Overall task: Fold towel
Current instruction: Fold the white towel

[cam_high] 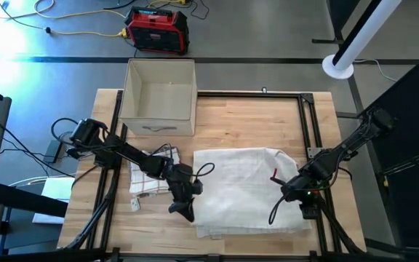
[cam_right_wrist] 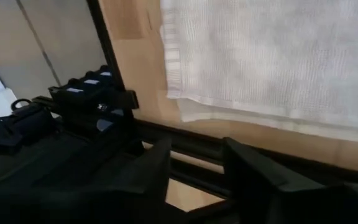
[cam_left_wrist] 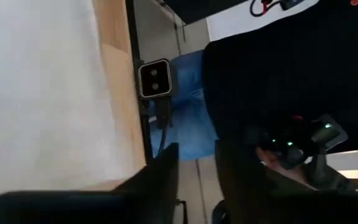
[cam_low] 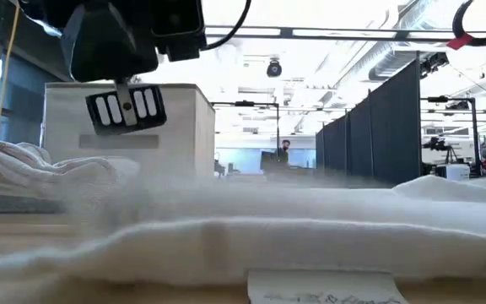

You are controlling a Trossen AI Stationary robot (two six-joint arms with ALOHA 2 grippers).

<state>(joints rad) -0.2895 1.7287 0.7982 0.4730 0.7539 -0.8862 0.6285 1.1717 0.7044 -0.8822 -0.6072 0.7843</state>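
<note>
White woven cotton towel [cam_high: 242,191], the thing to be folded, lies spread out and doubled over on the pale wooden table [cam_high: 231,116], filling the middle and right of the table's near half; in the low view it shows as a broad, rumpled white mass [cam_low: 310,228] with a printed label at its front edge. Left gripper [cam_high: 184,206] hangs just at the towel's left edge, near its front corner; its two dark fingers [cam_left_wrist: 160,171] stand slightly apart with nothing between them, released, and the left wrist view shows the white cloth [cam_left_wrist: 36,93] to one side of them and a strip of bare wood beside it. Right gripper [cam_high: 297,191] sits at the towel's right edge, over the black metal frame rail [cam_right_wrist: 185,146] that borders the table; its fingers [cam_right_wrist: 148,165] are parted and empty, and the towel's hemmed corner [cam_right_wrist: 185,102] lies on the wood close in front of them, not touched. A second, smaller pile of white cloth with dark stripes [cam_high: 151,171] rests left of the towel, under the left arm. An open beige fabric box [cam_high: 160,98] stands at the table's far left.
</note>
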